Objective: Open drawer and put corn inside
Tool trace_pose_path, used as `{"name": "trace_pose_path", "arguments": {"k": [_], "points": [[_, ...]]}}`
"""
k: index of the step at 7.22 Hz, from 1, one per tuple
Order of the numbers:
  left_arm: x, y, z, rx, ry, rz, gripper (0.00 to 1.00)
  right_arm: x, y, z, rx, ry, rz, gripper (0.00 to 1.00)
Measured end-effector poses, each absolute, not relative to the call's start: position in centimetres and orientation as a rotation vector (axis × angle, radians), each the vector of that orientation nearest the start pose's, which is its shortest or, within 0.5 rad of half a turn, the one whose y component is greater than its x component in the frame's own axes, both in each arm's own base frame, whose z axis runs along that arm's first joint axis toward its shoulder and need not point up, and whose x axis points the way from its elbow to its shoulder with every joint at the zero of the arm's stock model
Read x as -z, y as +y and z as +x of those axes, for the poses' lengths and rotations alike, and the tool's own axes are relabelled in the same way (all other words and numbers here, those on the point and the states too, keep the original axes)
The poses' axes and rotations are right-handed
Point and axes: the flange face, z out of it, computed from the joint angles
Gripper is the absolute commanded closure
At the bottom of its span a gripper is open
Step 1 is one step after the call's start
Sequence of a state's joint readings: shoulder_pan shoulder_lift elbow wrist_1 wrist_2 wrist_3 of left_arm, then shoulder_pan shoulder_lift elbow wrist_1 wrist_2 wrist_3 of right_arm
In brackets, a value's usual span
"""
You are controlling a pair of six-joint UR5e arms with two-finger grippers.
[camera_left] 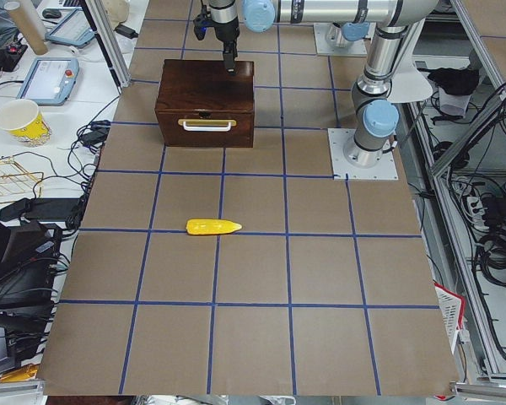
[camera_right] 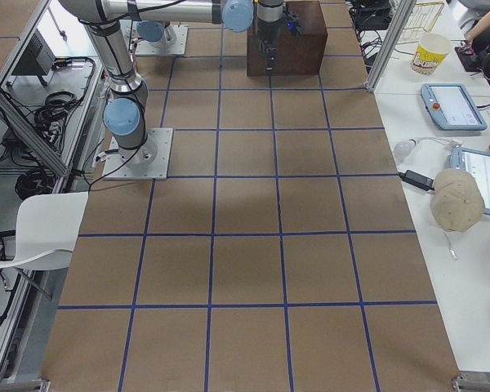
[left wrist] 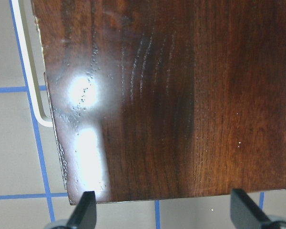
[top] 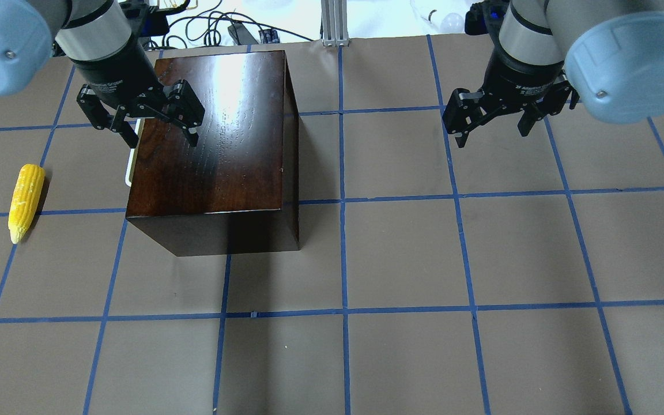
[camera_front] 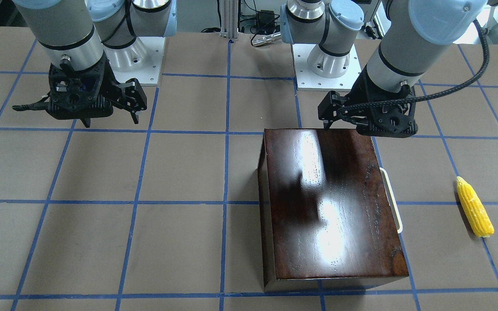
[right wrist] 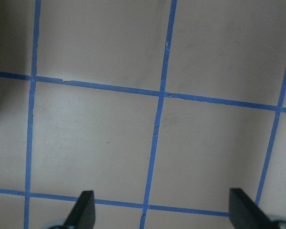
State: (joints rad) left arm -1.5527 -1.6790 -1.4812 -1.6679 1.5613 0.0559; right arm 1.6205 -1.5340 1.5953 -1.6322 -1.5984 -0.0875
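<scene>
The dark reddish-brown box (top: 217, 132) stands on the table left of centre. Its drawer is shut, and the white bar handle (top: 129, 167) faces the table's left end. The handle also shows in the front view (camera_front: 394, 198) and the left wrist view (left wrist: 31, 71). The yellow corn (top: 25, 202) lies on the table to the left of the box, apart from it; it also shows in the front view (camera_front: 474, 206). My left gripper (top: 162, 139) is open and empty, hovering above the box top near the handle side. My right gripper (top: 493, 135) is open and empty above bare table at the far right.
The two arm bases (camera_front: 136, 56) (camera_front: 327, 60) stand at the robot's edge of the table. Blue tape lines grid the brown table (top: 401, 253). Side benches hold a paper cup (camera_left: 21, 121) and tablets (camera_right: 451, 104).
</scene>
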Motion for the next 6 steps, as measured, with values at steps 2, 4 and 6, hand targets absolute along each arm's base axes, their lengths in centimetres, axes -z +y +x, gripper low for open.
{"name": "trace_pose_path", "arguments": {"k": [2,4,6], "points": [[-46.70,-52.70,-12.71,-0.182,3.149,0.070,0.00,-46.34,-49.96,15.56,-0.001,3.162,-0.217,0.00],[-46.67,-52.67,-12.76,-0.184,3.148,0.085,0.00,-46.35,-49.98,15.51,-0.001,3.162,-0.215,0.00],[-46.69,-52.66,-12.75,-0.183,3.147,0.083,0.00,-46.36,-49.98,15.52,-0.001,3.162,-0.216,0.00]]}}
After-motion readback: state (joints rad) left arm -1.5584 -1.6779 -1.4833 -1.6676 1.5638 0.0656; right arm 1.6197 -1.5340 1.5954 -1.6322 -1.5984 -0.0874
